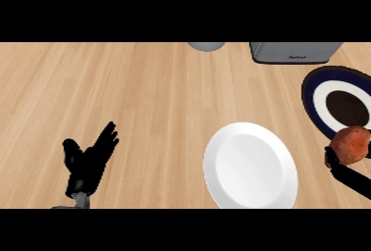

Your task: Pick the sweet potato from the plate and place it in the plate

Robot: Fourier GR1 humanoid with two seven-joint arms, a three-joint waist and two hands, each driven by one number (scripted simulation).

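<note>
A reddish-brown sweet potato [352,144] is at the right edge, held in my right hand [340,169], whose fingers curl round it from below. It hangs over the near rim of a dark blue plate [316,93] with a white ring and a dark centre. Left of it lies a plain white plate [250,166], bare on the wooden counter [145,98]. My left hand [88,162] rests open at the lower left, fingers up, far from both plates.
A grey appliance [296,52] stands at the back right. The base of a grey rounded object [206,46] shows at the back centre.
</note>
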